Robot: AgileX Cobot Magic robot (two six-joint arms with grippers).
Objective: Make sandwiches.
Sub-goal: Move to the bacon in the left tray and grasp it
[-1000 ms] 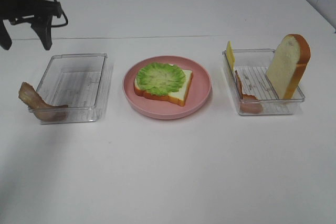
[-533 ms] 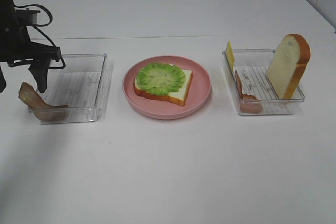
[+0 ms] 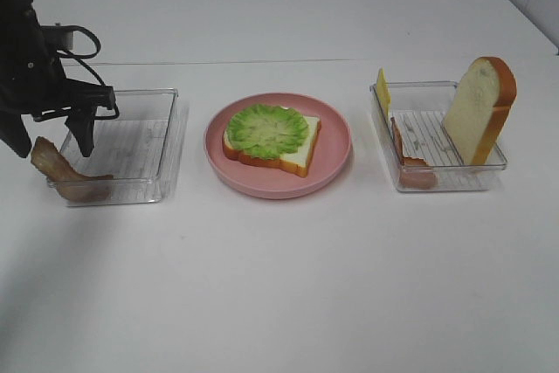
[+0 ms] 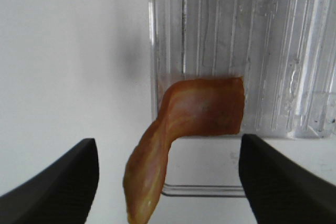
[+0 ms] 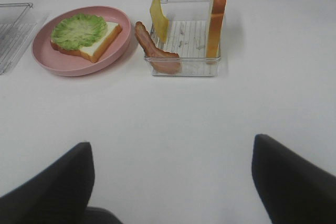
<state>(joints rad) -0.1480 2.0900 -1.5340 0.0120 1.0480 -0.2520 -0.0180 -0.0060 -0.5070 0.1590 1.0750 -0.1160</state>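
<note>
White tabletop (image 3: 279, 286) is shown with the half-built sandwich (image 3: 271, 139) on the middle plate (image 3: 336, 148). Bacon (image 3: 52, 165) pickup is judged current: the left claw (image 4: 168, 179), wide open, empty, must be lowered and closed around it; right claw (image 5: 170, 182) likewise open.

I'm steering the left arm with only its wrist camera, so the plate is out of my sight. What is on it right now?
Observer: The pink plate holds one bread slice with a lettuce leaf on top, nothing else.
Operator: Is the bacon strip in my view the only one?
Observer: No. A second bacon strip is draped over a wall of the right tray.
Operator: What else is in that tray?
Observer: A cheese slice stands at its far left corner, and a second bread slice stands on edge, leaning at the right side.
</note>
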